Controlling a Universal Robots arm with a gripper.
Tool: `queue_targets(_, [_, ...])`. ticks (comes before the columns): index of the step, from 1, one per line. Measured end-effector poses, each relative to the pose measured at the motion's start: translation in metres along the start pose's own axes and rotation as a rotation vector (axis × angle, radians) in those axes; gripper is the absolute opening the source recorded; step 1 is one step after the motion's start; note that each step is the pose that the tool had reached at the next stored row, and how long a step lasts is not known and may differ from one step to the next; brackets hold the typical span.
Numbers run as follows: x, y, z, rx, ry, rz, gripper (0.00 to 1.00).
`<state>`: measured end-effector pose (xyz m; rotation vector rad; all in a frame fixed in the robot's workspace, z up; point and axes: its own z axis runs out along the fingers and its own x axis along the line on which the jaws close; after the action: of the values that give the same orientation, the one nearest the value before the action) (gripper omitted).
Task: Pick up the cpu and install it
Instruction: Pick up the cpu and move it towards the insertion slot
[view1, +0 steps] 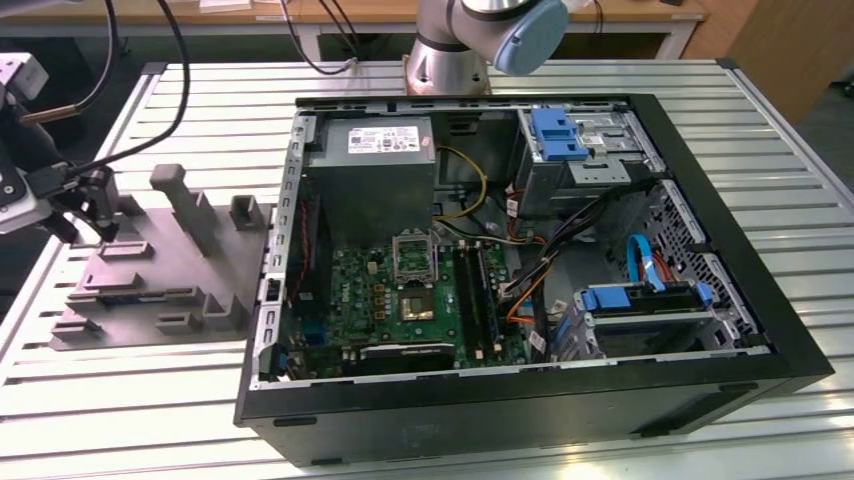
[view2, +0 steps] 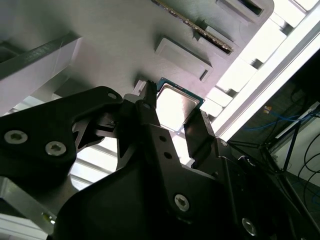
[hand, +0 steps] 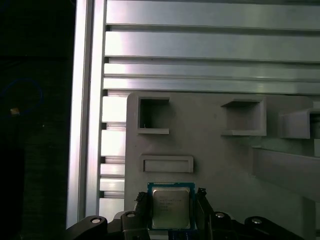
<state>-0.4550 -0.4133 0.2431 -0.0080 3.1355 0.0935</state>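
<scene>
The cpu (hand: 170, 207) is a small square chip with a silvery top and a darker blue-green rim. It sits between my gripper's (hand: 171, 200) two black fingers, which press against its opposite edges, just above the grey fixture plate (hand: 210, 150). The second wrist view shows the cpu (view2: 176, 106) from above, along the fingers (view2: 200, 131). In the exterior view my gripper (view1: 104, 228) hangs over the far left part of the fixture plate (view1: 147, 290), well away from the open computer case (view1: 507, 270). The green board's socket (view1: 418, 302) lies inside the case.
The fixture plate carries raised blocks and recesses (hand: 167, 163) around the gripper. The table is made of slatted aluminium profiles (hand: 210, 45), and its edge is close by (hand: 85, 125). Inside the case are a power supply (view1: 378, 175), cables and blue drive brackets (view1: 641, 297).
</scene>
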Motion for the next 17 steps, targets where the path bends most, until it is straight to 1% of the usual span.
queue_targets(17, [-0.0001, 0.0006, -0.0091, 0.0, 0.0, 0.0, 0.47])
